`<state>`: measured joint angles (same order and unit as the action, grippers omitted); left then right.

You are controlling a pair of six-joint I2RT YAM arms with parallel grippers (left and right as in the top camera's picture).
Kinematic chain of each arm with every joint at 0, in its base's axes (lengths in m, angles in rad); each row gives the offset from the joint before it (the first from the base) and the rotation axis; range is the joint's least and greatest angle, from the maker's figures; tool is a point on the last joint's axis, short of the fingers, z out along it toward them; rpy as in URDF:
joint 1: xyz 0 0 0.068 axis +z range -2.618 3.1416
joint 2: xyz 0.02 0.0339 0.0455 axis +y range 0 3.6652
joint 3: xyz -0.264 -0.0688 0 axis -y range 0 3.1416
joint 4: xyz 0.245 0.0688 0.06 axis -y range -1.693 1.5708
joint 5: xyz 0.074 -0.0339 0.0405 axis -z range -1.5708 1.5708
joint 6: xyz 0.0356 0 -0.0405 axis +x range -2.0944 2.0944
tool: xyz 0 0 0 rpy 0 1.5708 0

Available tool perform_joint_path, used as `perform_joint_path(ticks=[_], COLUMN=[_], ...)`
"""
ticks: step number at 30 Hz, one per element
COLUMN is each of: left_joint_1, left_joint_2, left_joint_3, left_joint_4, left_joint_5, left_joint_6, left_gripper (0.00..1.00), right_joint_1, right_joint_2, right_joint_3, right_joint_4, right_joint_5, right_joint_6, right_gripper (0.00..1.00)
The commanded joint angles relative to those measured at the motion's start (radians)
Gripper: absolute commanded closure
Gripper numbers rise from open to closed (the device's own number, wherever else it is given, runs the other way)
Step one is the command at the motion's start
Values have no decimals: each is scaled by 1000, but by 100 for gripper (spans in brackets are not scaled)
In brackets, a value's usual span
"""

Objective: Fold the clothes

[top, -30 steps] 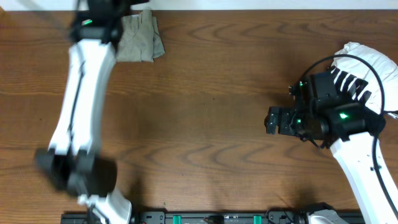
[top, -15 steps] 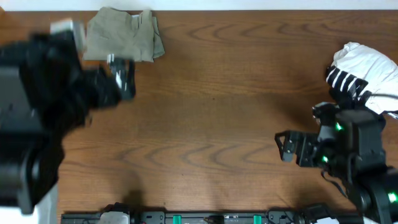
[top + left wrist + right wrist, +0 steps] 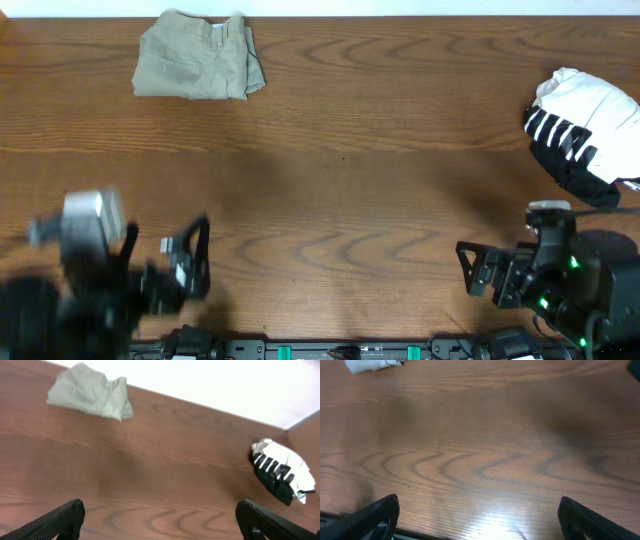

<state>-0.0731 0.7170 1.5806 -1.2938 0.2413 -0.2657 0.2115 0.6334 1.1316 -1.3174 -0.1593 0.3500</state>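
Trousers (image 3: 196, 68) folded — set aside at far-left corner of the table (image 3: 350, 170).
Left gripper (image 3: 195, 262) and right gripper (image 3: 473, 270) hang at the near edge, jaws spread, empty — likely clear for the crumpled striped garment (image 3: 580, 125).

My light is bright and even, my left gripper (image 3: 198, 258) blurs overhead, and glare whitens the table (image 3: 492, 529) below my right wrist.

Khaki trousers (image 3: 197, 69) lie folded in a compact bundle (waistband up top) at table's far-left edge.
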Motion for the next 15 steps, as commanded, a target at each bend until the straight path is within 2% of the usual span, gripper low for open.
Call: perform_joint_path(ticks=[1,9,15], left_joint_1=[3,3,3], left_joint_2=[-152,-438,-536], left_joint_3=[-103,-280,-369], left_joint_4=[18,28,51], left_joint_5=[14,21,84], left_joint_6=[-5,-65,-66], left_gripper=[2,2,2], right_joint_1=[-2,-2,-2], right_joint_2=[-49,-213,-319], right_joint_3=[13,13,3], right_joint_4=[-3,-5,-17], right_joint_5=[14,48,61], right_joint_6=[-15,-14,-41], right_gripper=[1,1,1])
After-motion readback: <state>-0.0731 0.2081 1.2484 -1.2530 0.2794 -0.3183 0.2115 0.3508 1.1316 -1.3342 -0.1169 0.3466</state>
